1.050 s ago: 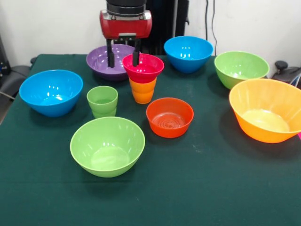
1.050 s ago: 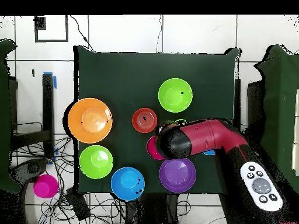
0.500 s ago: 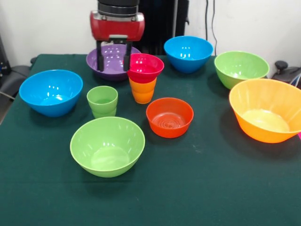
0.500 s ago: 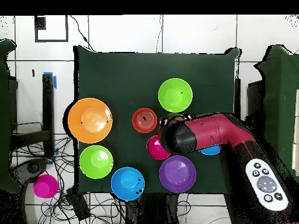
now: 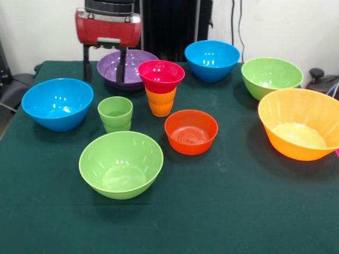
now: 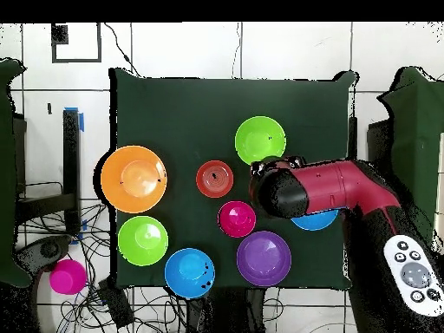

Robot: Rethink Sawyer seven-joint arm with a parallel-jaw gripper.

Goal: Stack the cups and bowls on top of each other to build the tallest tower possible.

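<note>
At 10 o'clock of the magenta bowl (image 5: 161,75), up over the worktop (image 5: 222,211): tool (image 5: 103,63), fingers spread, released, holding nothing, hanging just in front of the purple bowl (image 5: 127,67). Magenta bowl seated in the mouth of the orange cup (image 5: 161,101), a two-piece stack so far, centre of the worktop. Light green cup (image 5: 115,113) at 8 o'clock of that stack, standing alone, near. Orange-red bowl (image 5: 191,132) at 5 o'clock of the stack. Blue bowl (image 5: 57,103) at 9 o'clock, second blue bowl (image 5: 212,59) at 1 o'clock, light green bowl (image 5: 121,164) at 7 o'clock, second light green bowl (image 5: 271,76) and large orange bowl (image 5: 301,124) off toward 3 o'clock.

Step in hand, by judgement: between placements, tool free to go for the next piece. Tower barely begun, most pieces loose. Next move calls for picking one loose piece, probably the blue bowl at 9 o'clock, gripping by the rim, lifting clear, then centring carefully over the magenta bowl. Risk: narrow cup base under wider bowls, easy to tip.
</note>
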